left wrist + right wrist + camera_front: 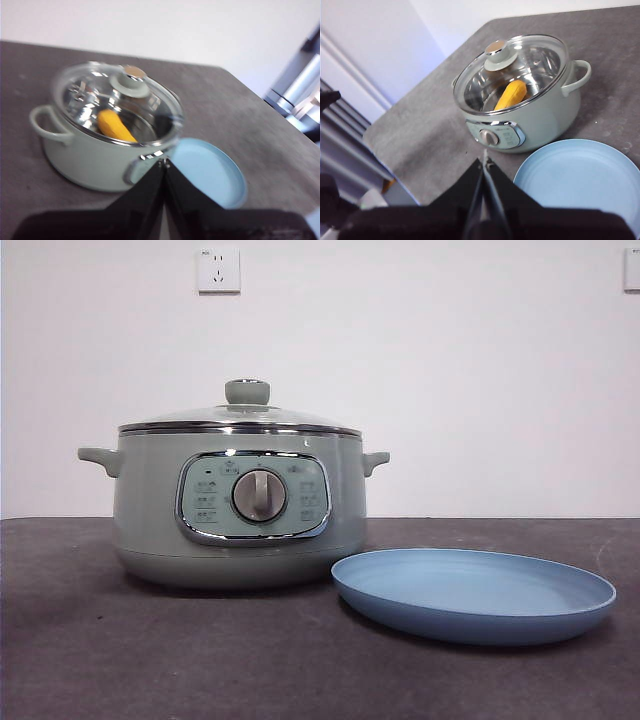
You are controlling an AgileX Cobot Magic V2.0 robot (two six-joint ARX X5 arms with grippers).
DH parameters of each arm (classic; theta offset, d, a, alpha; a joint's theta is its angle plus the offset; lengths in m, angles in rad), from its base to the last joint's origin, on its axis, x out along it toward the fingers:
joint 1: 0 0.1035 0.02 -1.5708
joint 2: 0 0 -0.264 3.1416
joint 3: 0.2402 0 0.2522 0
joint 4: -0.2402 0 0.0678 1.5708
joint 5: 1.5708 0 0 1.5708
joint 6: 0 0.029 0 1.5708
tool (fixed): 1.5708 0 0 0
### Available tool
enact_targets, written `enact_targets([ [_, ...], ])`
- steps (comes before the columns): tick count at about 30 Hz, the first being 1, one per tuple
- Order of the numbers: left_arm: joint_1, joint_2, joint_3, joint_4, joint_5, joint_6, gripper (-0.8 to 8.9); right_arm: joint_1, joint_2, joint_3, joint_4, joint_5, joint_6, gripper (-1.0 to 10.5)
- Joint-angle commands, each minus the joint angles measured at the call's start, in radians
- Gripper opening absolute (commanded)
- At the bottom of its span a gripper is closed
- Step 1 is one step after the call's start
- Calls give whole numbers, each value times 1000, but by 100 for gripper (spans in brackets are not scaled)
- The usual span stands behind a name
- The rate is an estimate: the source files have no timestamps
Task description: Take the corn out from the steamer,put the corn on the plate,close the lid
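Observation:
The sage-green steamer [240,510] stands on the dark table with its glass lid [240,420] on. The yellow-orange corn [115,126] lies inside, seen through the glass; it also shows in the right wrist view [510,95]. The empty light-blue plate [475,592] lies right beside the steamer. My left gripper [163,164] is shut and empty, held above and back from the steamer [100,150]. My right gripper [485,162] is shut and empty, held above the table near the steamer [530,115] and plate [580,177]. Neither gripper shows in the front view.
The dark grey table [150,660] stretches around both things. A white wall with a socket [218,270] stands behind. The table's edge and grey equipment [340,135] show in the right wrist view.

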Motion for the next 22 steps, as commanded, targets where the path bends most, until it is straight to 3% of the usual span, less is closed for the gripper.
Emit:
enact_targets([
  [1, 2, 32, 51, -51, 21, 48, -8, 2, 36, 71, -93, -3, -126, -11],
  [4, 2, 59, 96, -97, 28, 73, -8, 2, 66, 117, -167, -3, -173, -11],
  [12, 2, 74, 122, -116, 41, 69, 15, 2, 79, 130, -187, -3, -173, 27],
  [14, 2, 74, 122, -116, 41, 58, 162, 2, 79, 130, -186, -3, -172, 171],
  [17, 2, 74, 122, -115, 42, 58, 523, 2, 79, 130, -184, -2, -159, 511],
  [19, 2, 75, 122, -110, 42, 59, 566, 2, 79, 130, -185, -2, -158, 615],
  [22, 2, 82, 122, -84, 42, 59, 566, 2, 79, 130, -184, -2, -158, 601],
])
